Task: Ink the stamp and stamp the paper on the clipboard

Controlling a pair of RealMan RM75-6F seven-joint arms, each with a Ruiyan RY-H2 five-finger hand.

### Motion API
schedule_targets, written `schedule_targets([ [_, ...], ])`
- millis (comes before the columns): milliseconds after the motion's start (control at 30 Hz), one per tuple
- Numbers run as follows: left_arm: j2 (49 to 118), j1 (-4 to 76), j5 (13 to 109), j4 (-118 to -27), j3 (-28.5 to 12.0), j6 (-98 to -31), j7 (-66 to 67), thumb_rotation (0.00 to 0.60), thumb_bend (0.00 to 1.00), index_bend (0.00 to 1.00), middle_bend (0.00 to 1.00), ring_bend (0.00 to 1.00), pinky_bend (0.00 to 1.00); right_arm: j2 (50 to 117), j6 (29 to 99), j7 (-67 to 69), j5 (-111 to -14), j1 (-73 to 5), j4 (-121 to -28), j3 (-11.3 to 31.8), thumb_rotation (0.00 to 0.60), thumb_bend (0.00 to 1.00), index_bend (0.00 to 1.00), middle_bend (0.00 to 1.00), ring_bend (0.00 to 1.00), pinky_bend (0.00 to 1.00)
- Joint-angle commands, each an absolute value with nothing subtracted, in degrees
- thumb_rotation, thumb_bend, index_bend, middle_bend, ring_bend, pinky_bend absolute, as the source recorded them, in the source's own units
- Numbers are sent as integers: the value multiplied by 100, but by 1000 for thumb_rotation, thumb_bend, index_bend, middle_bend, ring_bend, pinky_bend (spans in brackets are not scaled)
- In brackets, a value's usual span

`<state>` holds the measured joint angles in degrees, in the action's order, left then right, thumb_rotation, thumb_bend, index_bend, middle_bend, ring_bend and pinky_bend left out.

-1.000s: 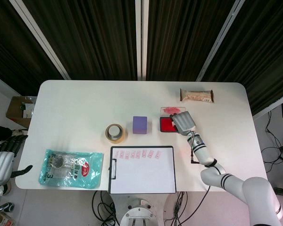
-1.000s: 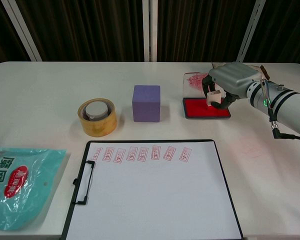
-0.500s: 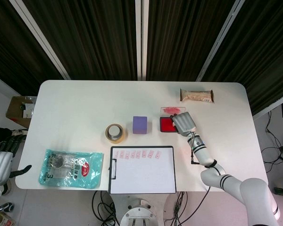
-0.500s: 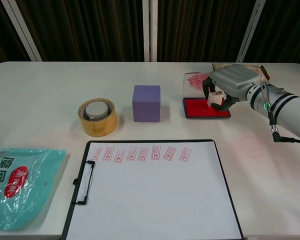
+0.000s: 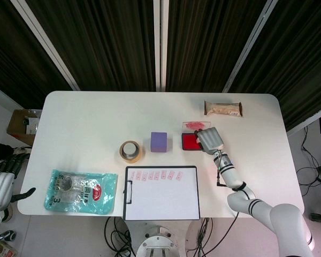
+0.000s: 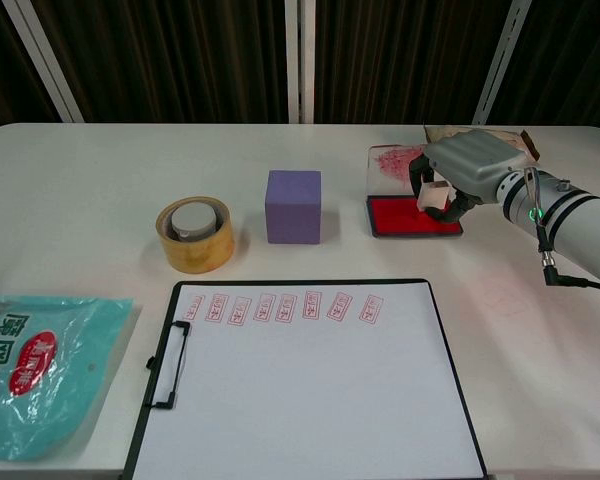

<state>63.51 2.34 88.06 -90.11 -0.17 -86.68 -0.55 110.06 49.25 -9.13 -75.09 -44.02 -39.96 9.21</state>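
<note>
My right hand grips a small white stamp and holds it on the right part of the red ink pad. The pad's clear lid lies just behind it, smeared with red. A clipboard with white paper lies at the table's front; a row of several red stamp marks runs along the paper's top. My left hand hangs off the table's left edge, fingers apart, holding nothing.
A purple cube and a roll of tan tape stand left of the ink pad. A teal plastic packet lies at the front left. A wrapped snack lies at the back right.
My right hand with the stamp has shifted slightly right over the ink pad. The left hand has barely moved.
</note>
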Motion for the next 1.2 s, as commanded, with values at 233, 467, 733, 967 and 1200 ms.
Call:
schedule_targets([
  [233, 6353, 239, 8802, -9022, -23, -8665, -41, 600, 0, 140, 150, 122, 241, 11050, 4875, -828, -7529, -4442, -3890, 955, 600, 477, 1000, 883, 963, 1000],
  [467, 6337, 224, 8794, -9035, -21, -8682, -33, 600, 0, 140, 150, 122, 241, 11020, 5009, -676, -7576, -4433, -3963, 1005, 600, 477, 1000, 883, 963, 1000],
  [733, 6319, 234, 8817, -9080, -21, -8681, -27, 600, 0, 140, 150, 121, 241, 10461, 5571, -495, -7727, -4340, -4840, 1148, 600, 475, 1000, 884, 963, 1000],
  [967, 6346, 249, 8862, -9141, -11, -8680, 41, 600, 0, 140, 150, 122, 241, 9740, 5746, -770, -7756, -4140, -5991, 1087, 600, 473, 1000, 886, 963, 1000],
  [1200, 6322, 251, 8891, -9240, 0, -8690, 137, 600, 0, 140, 150, 122, 241, 9140, 5786, -720, -8118, -3960, -6983, 693, 600, 477, 1000, 887, 963, 1000],
])
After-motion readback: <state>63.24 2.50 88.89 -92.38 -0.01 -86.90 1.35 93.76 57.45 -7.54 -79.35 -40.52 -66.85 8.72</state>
